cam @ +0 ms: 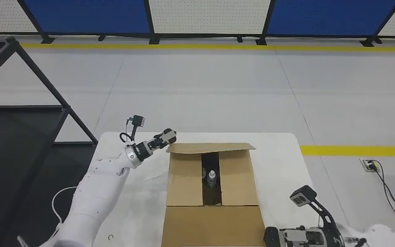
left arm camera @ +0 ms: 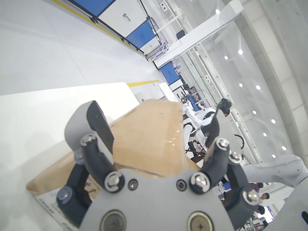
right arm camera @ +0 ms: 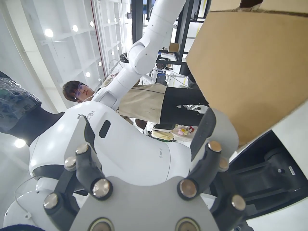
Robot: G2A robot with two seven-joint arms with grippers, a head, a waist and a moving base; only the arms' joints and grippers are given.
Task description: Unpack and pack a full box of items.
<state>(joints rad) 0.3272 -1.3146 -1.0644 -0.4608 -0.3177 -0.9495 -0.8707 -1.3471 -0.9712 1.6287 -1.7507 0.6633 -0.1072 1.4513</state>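
Two flaps are folded in over the cardboard box (cam: 185,179), which sits mid-table on the white table (cam: 278,151). The top view catches what neither wrist camera can: bottles standing down inside the dark slot between those flaps. The far flap (cam: 210,147) is raised. The left gripper (cam: 168,136) is up at the box's far left corner, right by that raised flap. From overhead you can't judge its jaws, but the left wrist view settles it. There the left gripper (left arm camera: 156,128) is spread wide, its dark pads (left arm camera: 99,126) well apart, with the brown cardboard box (left arm camera: 149,145) running between them. Whether the pads are touching it or just clear, I cannot tell, and they are clamped on nothing. Over at the near right, the right gripper (cam: 269,236) sits low by the table's near edge, just beside the box's near right corner. Its own wrist view adds the close-up. The right gripper (right arm camera: 146,133) gapes too, fingers (right arm camera: 204,131) wide and holding nothing. The opened near flap of the cardboard box (right arm camera: 247,73) looms just beyond one finger, sticking out toward the table's edge.
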